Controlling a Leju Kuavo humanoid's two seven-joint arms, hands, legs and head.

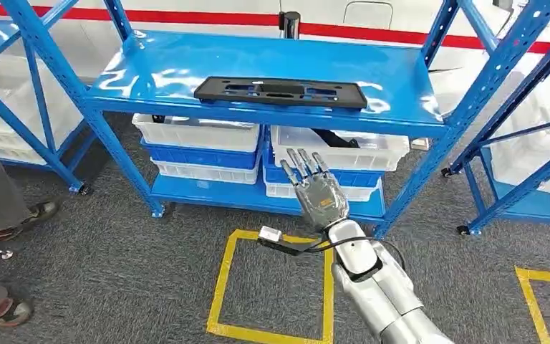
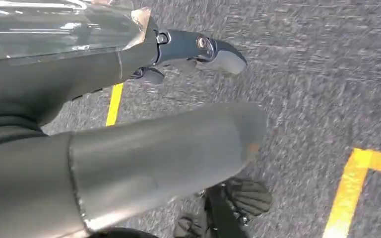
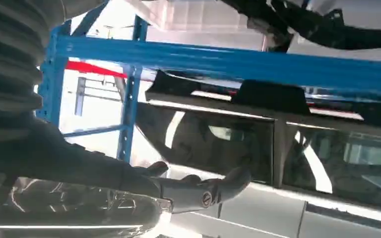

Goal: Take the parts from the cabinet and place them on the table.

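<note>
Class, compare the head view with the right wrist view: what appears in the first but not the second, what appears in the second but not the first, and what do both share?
Head view alone: blue bins on the lower shelf, yellow floor tape, grey carpet, a person's shoes at the left.

Right wrist view alone: a dark reflective window seen beyond the shelf.

Both: the blue rack, the flat black part lying on its upper shelf, and the right hand, holding nothing, fingers apart.

A factory or warehouse floor: blue steel shelving racks (image 1: 258, 79) hold white and blue plastic bins (image 1: 199, 132), grey carpet bears yellow tape squares (image 1: 272, 287), and a car body (image 3: 258, 144) stands beyond.
</note>
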